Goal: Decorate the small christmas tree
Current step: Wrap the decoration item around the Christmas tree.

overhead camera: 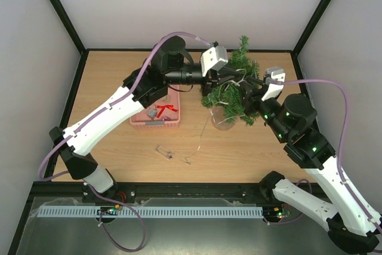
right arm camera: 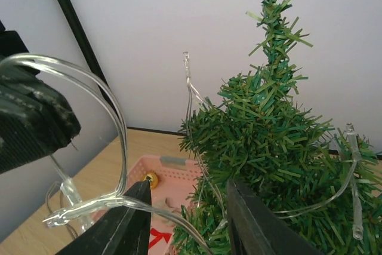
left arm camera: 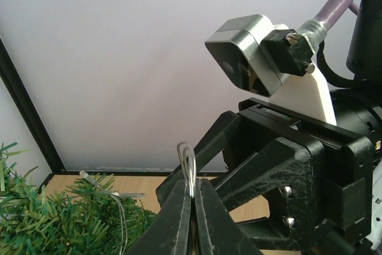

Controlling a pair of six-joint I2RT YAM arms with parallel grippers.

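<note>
Clear wire clamped tight in left claw. Right claw parted, wire draped across one finger, just beside small christmas tree.

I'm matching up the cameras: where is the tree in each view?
Top external: tree right of centre, upper half.
Left wrist: tree in the lower left corner, branches only.
Right wrist: tree centre-right, tip up.
Shared landmark: clear light string.

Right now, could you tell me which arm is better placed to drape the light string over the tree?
Probably left: the left gripper is shut on the light string beside the small christmas tree, while the right gripper stands open.
</note>
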